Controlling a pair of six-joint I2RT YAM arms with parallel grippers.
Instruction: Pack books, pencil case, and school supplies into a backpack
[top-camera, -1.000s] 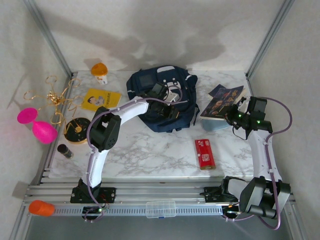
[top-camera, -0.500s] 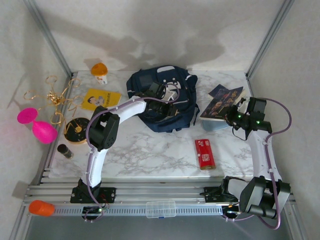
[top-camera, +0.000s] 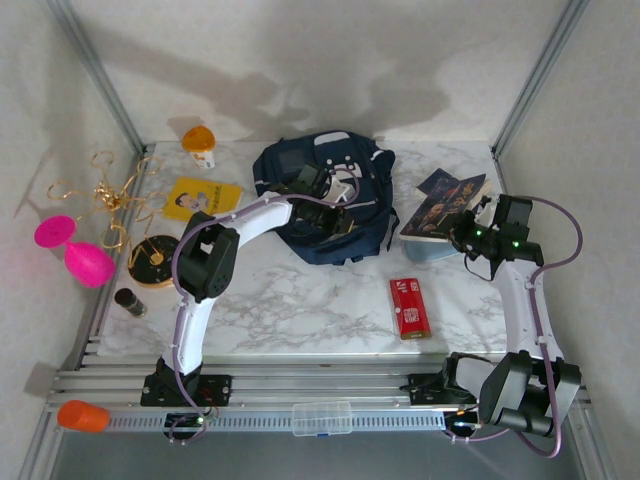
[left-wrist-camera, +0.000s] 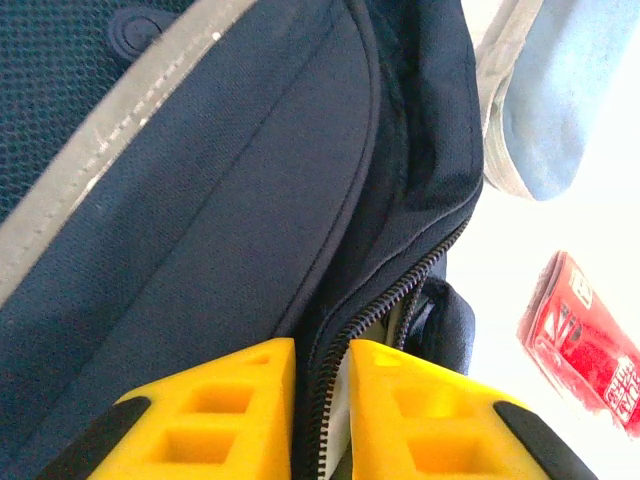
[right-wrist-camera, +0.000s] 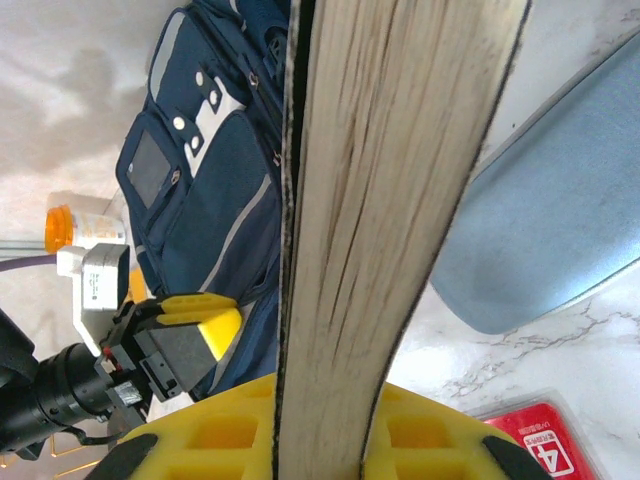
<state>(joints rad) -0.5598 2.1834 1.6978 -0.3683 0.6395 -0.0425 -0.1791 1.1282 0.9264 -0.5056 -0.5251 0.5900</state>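
Backpack (top-camera: 325, 200) sits at 12 o'clock on the tabletop (top-camera: 300, 300). My left gripper (left-wrist-camera: 322, 352) has just pinched down on its zipper edge, so I can pull the mouth open. Right gripper (right-wrist-camera: 328, 405) stays clamped on the books (right-wrist-camera: 390, 200) at 3 o'clock, pencil case (right-wrist-camera: 560, 230) beside them. I'd say nothing's packed yet.

Has the backpack (top-camera: 290, 165) at the back middle of the tabletop (top-camera: 300, 300), one book (top-camera: 200, 198) lying to its left and the other books (top-camera: 445, 205) to its right. Keeps the pencil case (top-camera: 427, 251) just before those books, partly under them, and the school supplies (top-camera: 410, 307) nearer the front edge, right of middle.
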